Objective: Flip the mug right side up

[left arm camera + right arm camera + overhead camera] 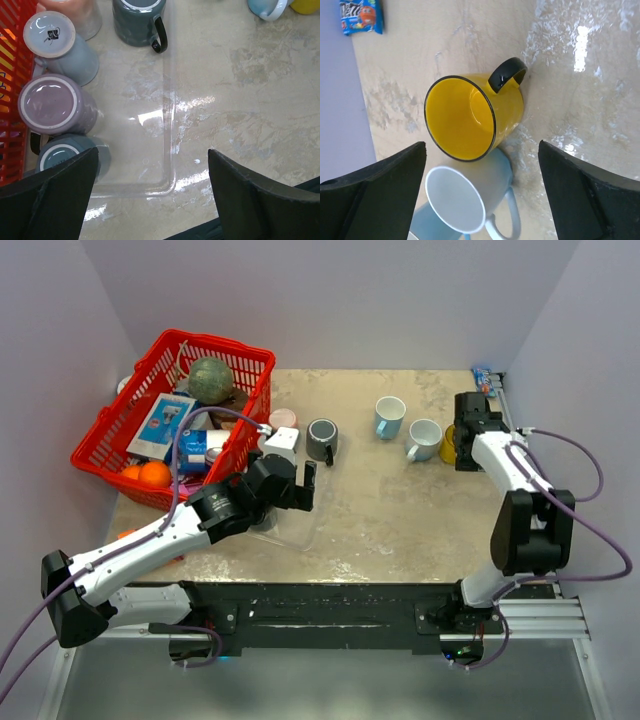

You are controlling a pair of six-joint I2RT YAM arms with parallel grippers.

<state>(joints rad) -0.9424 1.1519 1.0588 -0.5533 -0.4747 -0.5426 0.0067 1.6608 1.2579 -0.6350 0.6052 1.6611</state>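
Three mugs are already sitting mouth-up on the R side of the table (260, 100): a yellow mug (470, 117), a white mug (462, 197) just beside it, and a light blue mug (420, 222) beyond that. The R gripper (481, 150) is hovering over the yellow mug w/ jaws wide apart, gripping nothing. That group is looking done, as far as I can judge.

The rest of the job is waiting on the L side. Beside the red basket (120, 395), a pink mug, a grey-blue mug (57, 47), a purple mug (52, 106) and a teal mug (67, 159) are standing base-up in a row on a clear tray (167, 150). A dark mug (140, 22) near the tray's far end is prob. inverted too, though I can't tell for sure.

The L gripper (151, 152) is hanging above the tray w/ jaws apart and empty, the teal mug just beside its one finger. No inverted mug is being held or tipped right now, so approx. 5 flips are remaining. Which one is coming next isn't clear. My guess is the dark mug.
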